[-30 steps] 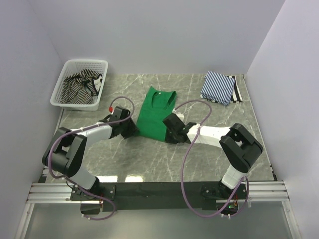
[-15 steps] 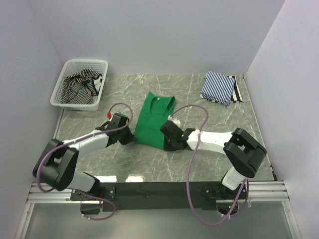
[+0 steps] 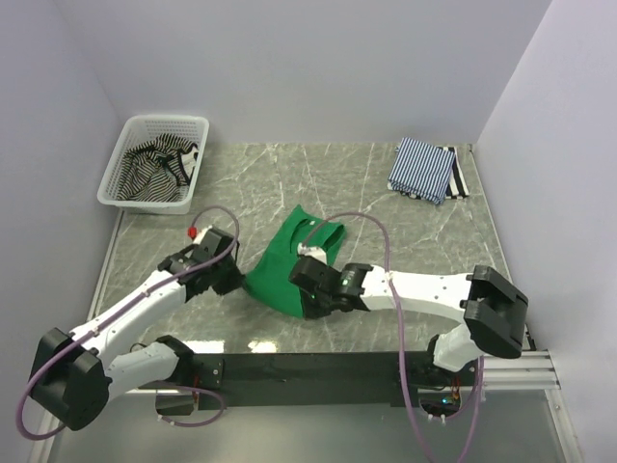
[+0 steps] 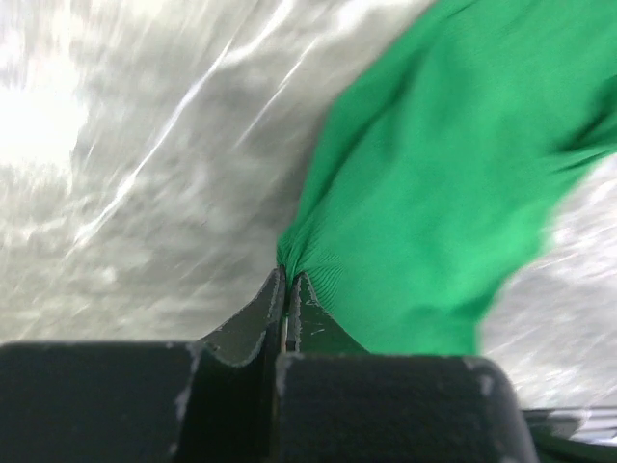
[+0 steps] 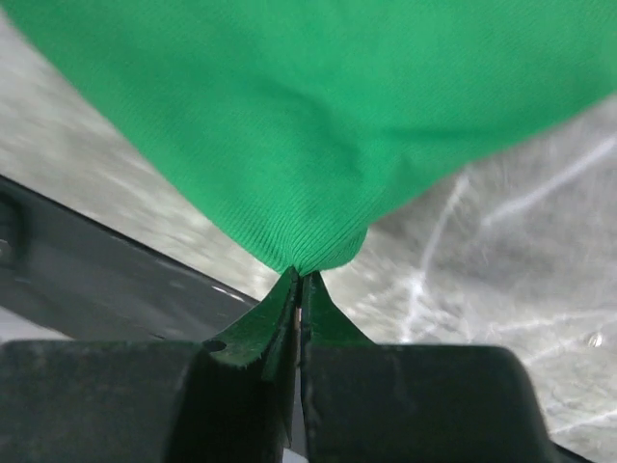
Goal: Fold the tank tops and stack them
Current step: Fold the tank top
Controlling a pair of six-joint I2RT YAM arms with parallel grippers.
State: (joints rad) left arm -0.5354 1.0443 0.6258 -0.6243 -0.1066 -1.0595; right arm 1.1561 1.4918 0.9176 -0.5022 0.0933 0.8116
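The left fingers (image 4: 258, 313) and right fingers (image 5: 275, 313) each pinched a near corner of the green tank top (image 3: 292, 262), which sat mid-table (image 3: 386, 222) toward the near edge, its near end raised.

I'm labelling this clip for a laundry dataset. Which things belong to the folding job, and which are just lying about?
Job: plain bright green cloth tank top, pinched by left gripper and right gripper; folded blue-and-white striped cloth top; black-and-white striped cloth top.
Lying about: white plastic mesh basket; grey marbled table.
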